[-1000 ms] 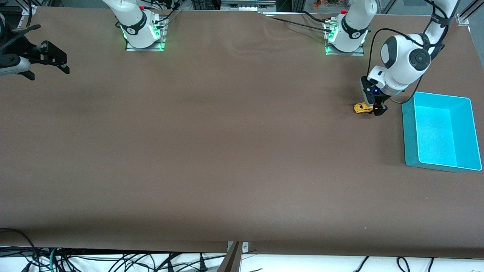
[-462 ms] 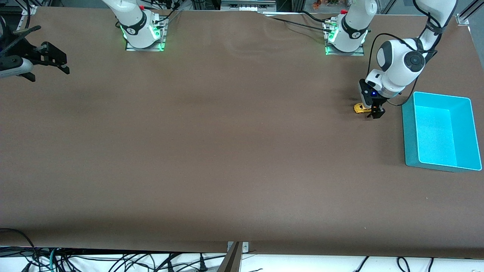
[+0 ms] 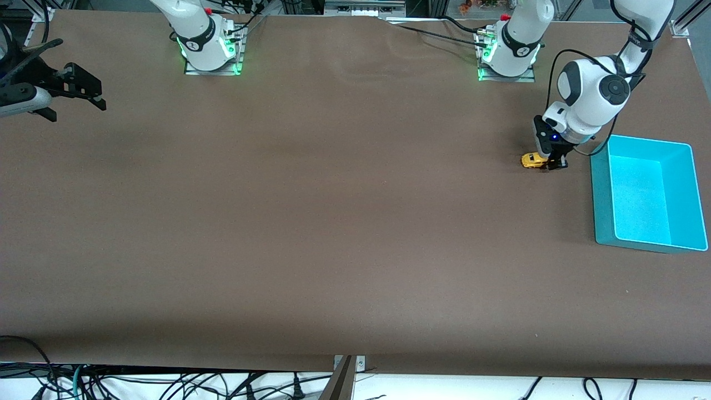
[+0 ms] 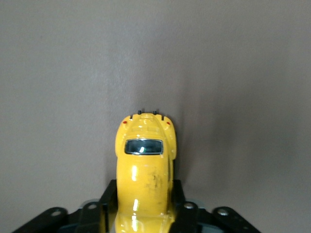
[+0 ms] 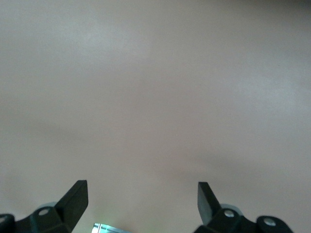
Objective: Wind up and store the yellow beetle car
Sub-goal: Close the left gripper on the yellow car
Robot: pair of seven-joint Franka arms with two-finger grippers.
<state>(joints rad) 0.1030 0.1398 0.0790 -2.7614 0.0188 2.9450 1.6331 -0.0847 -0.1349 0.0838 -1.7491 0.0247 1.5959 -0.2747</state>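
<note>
The yellow beetle car (image 3: 534, 160) is a tiny rounded toy on the brown table at the left arm's end, beside the teal bin. My left gripper (image 3: 556, 163) is shut on the yellow beetle car (image 4: 146, 170), with a black finger pressed against each side of its body, at table level. The end of the car with the small dark window sticks out from the jaws. My right gripper (image 3: 83, 91) is open and empty, waiting above the table at the right arm's end; its two black fingertips (image 5: 75, 196) show wide apart over bare table.
A teal rectangular bin (image 3: 605, 194) stands open and empty at the left arm's end of the table, close beside the car. The two arm bases (image 3: 211, 44) stand along the table's back edge. Cables hang below the table's near edge.
My left gripper has shifted slightly toward the teal bin with the car between its fingers. The car has moved only a few pixels with it. The right arm has barely moved.
</note>
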